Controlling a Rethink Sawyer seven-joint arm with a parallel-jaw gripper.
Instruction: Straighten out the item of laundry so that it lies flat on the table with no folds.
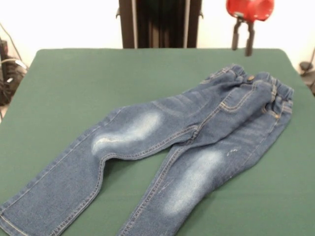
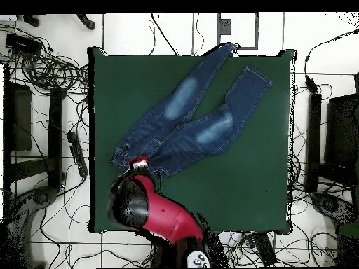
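Nothing held; end effector open above jeans.

Glossy red arm, black joint housing, dark two-fingered pincer

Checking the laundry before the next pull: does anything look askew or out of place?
The jeans lie diagonally on the table, with one leg end running over the table's edge in the overhead view. The waistband is bunched. The gripper hangs open above the waistband.
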